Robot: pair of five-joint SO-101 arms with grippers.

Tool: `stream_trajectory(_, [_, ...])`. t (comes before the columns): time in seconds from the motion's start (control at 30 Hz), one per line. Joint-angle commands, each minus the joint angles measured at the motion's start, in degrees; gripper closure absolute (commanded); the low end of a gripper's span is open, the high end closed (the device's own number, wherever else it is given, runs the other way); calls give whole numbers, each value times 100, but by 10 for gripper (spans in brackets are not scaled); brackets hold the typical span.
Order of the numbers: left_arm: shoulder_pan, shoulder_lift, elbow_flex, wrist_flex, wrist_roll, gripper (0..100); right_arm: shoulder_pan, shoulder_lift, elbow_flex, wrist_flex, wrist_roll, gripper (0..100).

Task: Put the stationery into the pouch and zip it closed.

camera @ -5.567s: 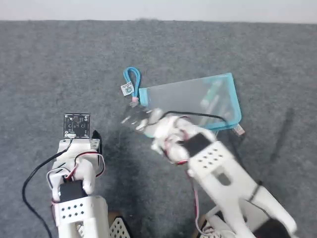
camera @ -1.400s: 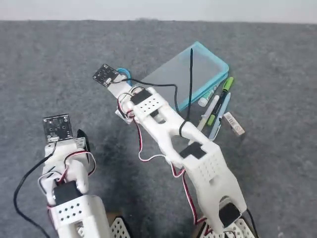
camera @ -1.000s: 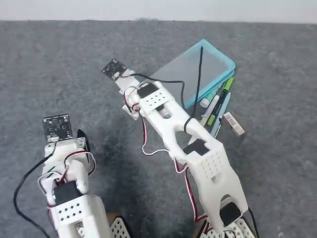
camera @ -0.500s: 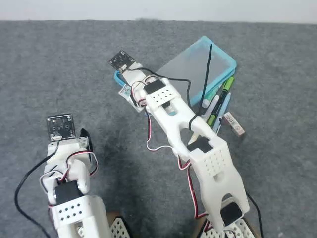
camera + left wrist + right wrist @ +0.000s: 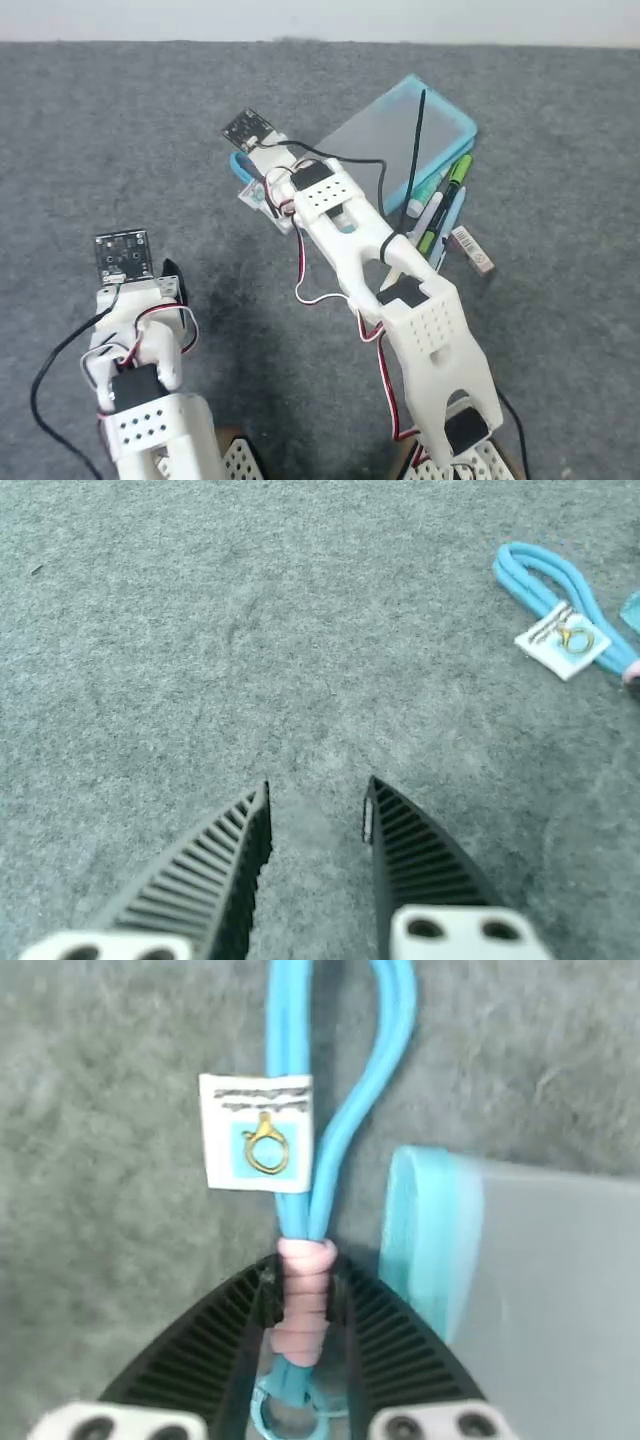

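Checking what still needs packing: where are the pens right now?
In the high view, the pens lie loose on the grey mat along the pouch's lower right edge, with a small barcoded block just to their right.

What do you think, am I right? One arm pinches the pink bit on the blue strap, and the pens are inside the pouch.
Not quite: the high view shows the pens lying outside the pouch, beside it. The right gripper does pinch the pink bit on the blue strap.
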Motion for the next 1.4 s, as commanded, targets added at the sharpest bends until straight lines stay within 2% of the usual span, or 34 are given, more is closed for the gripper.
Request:
stream_trajectory(0.0, [26,-141,-277,-167,62,849,-66,-31,-352,708,-26,969])
stream_trajectory(0.2, [26,-141,-268,-167,62,850,-110,-22,-510,1279,-26,939])
stream_trajectory(0.5, [26,-141,-268,-167,62,850,-224,-4,-484,1815,-35,839])
stream_trajectory(0.57, [26,-141,-268,-167,62,850,-198,-4,-484,1771,-53,867])
stream_trajectory(0.67, [26,-141,-268,-167,62,850,-189,-84,-501,1692,-35,985])
stream_trajectory(0.73, [26,-141,-268,-167,62,850,-180,-224,-536,1771,97,983])
stream_trajectory(0.9, [26,-141,-268,-176,62,850,-119,-971,-475,2519,1231,991])
stream_trajectory(1.07, [26,-141,-268,-185,62,850,127,-1912,360,2527,2769,991])
stream_trajectory(1.2, [26,-141,-268,-185,62,850,418,-3090,1609,2132,3886,991])
stream_trajectory(1.37, [26,-141,-268,-193,62,850,462,-4989,3851,1719,5231,991])
